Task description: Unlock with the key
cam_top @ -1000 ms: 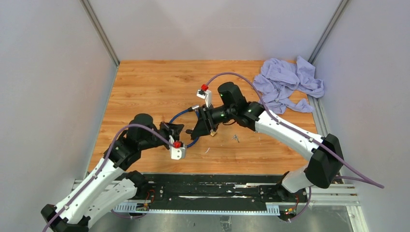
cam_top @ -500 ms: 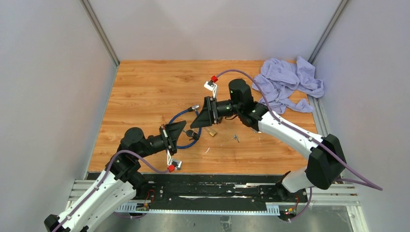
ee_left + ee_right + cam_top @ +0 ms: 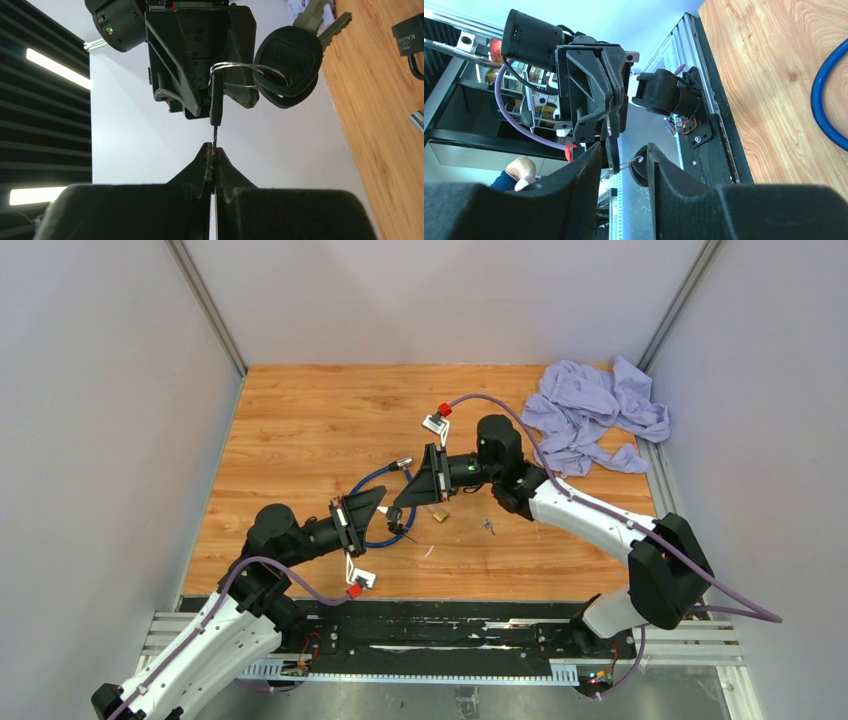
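wood table (image 3: 300, 420), left tool (image 3: 213, 151) pinching key (image 3: 216, 102)

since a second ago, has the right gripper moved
Yes. The right gripper has drawn back, up the overhead view. It overlapped the brass padlock before, and now the padlock lies clear of it on the near side.

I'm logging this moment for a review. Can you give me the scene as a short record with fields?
left gripper: shut on the blade tip of a key
right gripper: jaws apart, straddling that key's black head; contact unclear
key ring: threaded through the key's head, carrying other black-headed keys
padlock: brass, lying on the table, not held
blue cable: looped on the table under the grippers
cloth: crumpled, far right corner
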Motion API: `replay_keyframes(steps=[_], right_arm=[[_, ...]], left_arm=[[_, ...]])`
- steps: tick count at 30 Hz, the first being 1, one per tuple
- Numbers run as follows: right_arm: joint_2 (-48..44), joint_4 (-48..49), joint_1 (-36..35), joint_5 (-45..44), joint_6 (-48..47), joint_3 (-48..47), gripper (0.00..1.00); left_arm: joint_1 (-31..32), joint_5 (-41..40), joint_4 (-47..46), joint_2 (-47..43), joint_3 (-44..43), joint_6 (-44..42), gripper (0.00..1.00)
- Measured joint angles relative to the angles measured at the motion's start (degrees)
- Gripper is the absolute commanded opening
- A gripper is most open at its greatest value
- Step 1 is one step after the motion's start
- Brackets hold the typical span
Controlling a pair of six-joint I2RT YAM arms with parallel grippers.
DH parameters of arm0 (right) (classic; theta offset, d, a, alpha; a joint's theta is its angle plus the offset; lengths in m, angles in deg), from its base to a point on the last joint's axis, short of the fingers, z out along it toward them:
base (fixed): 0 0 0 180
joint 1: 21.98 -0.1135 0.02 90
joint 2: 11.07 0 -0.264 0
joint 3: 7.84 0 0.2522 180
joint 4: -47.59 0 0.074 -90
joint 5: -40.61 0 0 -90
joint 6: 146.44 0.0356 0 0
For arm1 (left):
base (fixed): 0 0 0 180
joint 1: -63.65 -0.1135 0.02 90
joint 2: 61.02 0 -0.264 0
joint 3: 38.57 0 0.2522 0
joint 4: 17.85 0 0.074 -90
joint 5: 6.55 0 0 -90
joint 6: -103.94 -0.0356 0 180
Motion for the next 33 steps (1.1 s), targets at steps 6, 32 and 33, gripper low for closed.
replay_keyframes(steps=[6, 32, 33], right_arm=[[0.0, 7.78, -0.22, 0.13, 5.4, 4.17, 0.3], [3.58, 24.17, -1.44, -1.9, 16.28, 7.74, 0.01], [3.63, 24.28, -1.44, -1.92, 16.52, 7.74, 0.01]], left_arm=[[0.0, -2.14, -0.22, 1.75, -0.02, -0.79, 0.0], [0.0, -6.75, 0.02, 3.17, -1.25, -0.85, 0.59], [0.02, -7.19, 0.61, 3.19, -1.44, -0.7, 0.83]])
